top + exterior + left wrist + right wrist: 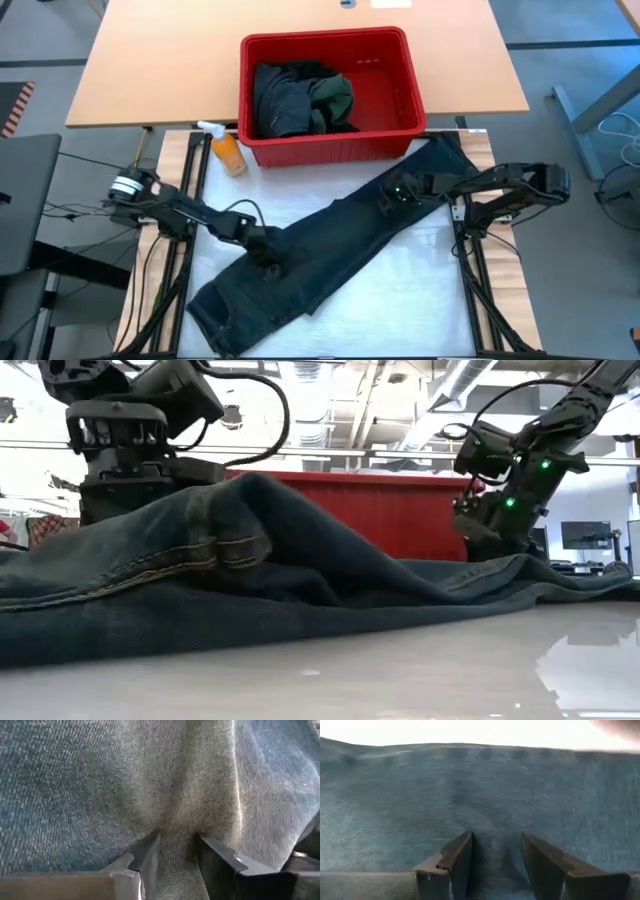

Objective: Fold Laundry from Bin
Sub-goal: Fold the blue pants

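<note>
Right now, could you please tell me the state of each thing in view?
Jeans: spread diagonally on the table, bunched into a ridge at the left gripper.
Left gripper: shut on jeans fold.
Right gripper: shut on jeans.
Bin: upright, dark laundry heaped inside.
Spray bottle: standing beside the bin.

overall: bright, even indoor light, soft shadows
high view: sharp; white desk (420,290) surface slightly washed out
low view: backlit by ceiling lights and windows, room behind blown out; near desk edge blurred, pale glare toward its right corner
left wrist view: close denim (165,785) weave sharp in the middle, soft toward the sides
right wrist view: soft and hazy, white overexposed band above the cloth
</note>
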Controlling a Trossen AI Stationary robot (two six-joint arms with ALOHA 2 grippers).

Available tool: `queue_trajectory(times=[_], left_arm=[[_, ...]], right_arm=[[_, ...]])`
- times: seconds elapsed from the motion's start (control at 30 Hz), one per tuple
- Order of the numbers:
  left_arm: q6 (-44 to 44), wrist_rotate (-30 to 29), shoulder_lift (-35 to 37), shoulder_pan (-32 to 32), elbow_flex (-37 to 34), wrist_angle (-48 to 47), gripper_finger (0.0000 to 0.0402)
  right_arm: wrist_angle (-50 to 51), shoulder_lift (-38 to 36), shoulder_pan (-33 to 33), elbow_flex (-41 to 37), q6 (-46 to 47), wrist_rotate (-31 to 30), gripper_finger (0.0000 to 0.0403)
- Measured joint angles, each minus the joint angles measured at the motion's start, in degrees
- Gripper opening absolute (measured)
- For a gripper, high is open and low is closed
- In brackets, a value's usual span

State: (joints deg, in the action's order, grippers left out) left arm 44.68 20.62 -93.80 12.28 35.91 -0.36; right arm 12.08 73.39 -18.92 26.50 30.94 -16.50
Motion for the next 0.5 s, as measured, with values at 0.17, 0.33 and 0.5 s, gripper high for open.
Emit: queue_trajectory(times=[0.17,0.33,0.5], left_arm=[[2.46,7.5,-4.68,1.33,0.35,4.16,0.0122],[4.74,7.09,-3.3,1.59,-0.04,4.25,0.0122],[5.0,8.9,-2.97,1.64,-0.06,2.47,0.0123]], right_arm=[[6.4,-0.12,-2.25,0.21,1.46,-0.3,0.0195],[8.92,-0.14,-3.92,0.22,3.85,-2.44,0.0194],[12.74,-1.76,-5.72,1.26,3.89,-3.12,0.018]])
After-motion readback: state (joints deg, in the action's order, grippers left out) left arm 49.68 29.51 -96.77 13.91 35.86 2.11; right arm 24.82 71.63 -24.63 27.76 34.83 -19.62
